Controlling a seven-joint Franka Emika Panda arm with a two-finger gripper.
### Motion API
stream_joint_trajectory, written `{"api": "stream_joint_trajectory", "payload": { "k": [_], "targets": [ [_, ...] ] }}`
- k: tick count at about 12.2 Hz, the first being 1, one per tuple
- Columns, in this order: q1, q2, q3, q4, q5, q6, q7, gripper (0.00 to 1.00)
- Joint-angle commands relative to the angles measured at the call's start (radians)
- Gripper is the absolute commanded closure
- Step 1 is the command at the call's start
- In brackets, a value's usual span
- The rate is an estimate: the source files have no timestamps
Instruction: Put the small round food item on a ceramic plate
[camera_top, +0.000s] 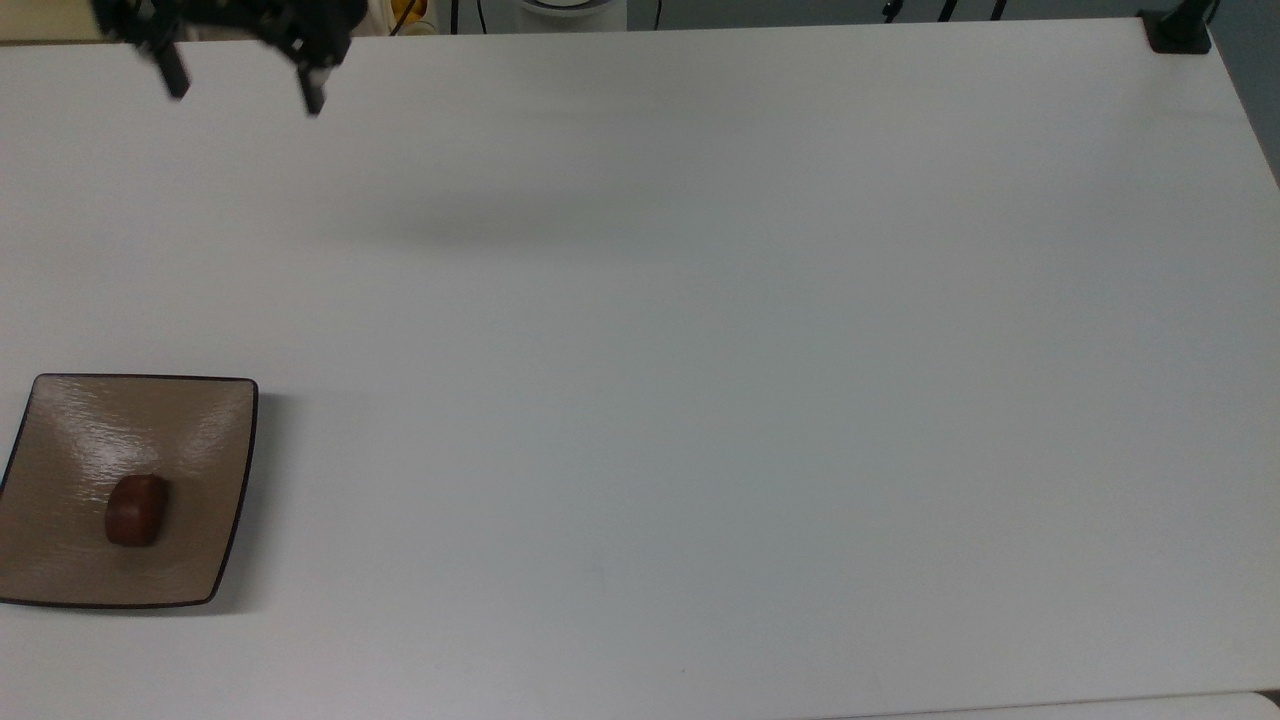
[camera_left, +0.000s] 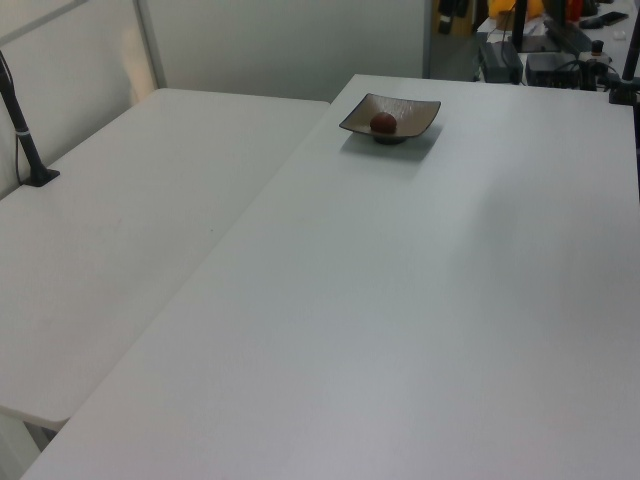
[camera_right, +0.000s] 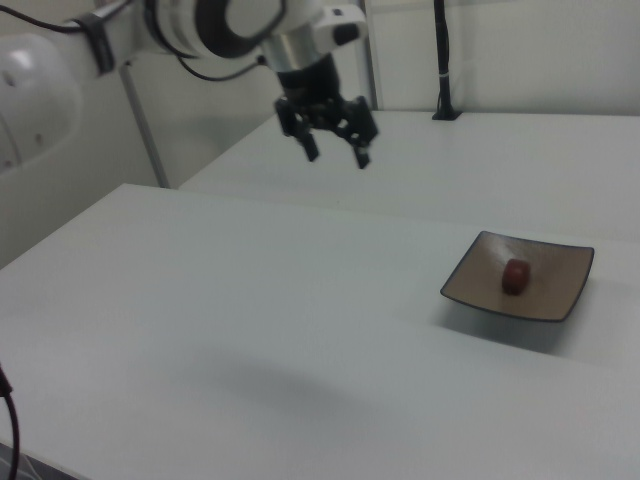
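Note:
The small round food item (camera_top: 137, 510) is a dark reddish-brown lump lying on the ceramic plate (camera_top: 190, 430), a square tan-brown plate with a dark rim at the top view's lower left. The same lump (camera_left: 383, 122) on the plate (camera_left: 410, 110) sits far back in the left view, and the lump (camera_right: 516, 275) rests on the plate (camera_right: 560, 265) at the right view's right. My gripper (camera_top: 243, 85) is open and holds nothing, at the top view's upper left, far from the plate. In the right view the gripper (camera_right: 335, 152) hangs high above the table, left of the plate.
The white table (camera_top: 700, 350) stretches wide to the top view's right. A second white table (camera_left: 120, 230) adjoins it at the left view's left. A black post base (camera_top: 1178, 30) stands at the top view's upper right corner. Clutter (camera_left: 540, 40) lies beyond the table's far end.

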Motion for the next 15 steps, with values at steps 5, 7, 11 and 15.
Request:
{"api": "stream_joint_trajectory", "payload": {
  "k": [5, 7, 11, 15],
  "targets": [
    [0.25, -0.329, -0.022, -0.306, 0.015, -0.191, 0.217, 0.0],
    [0.303, -0.351, -0.045, -0.354, 0.032, -0.176, 0.199, 0.0],
    [0.344, -0.307, -0.088, -0.358, 0.068, -0.052, 0.11, 0.0],
    [0.339, -0.276, -0.088, -0.353, 0.074, 0.005, 0.11, 0.0]
  ]
}}
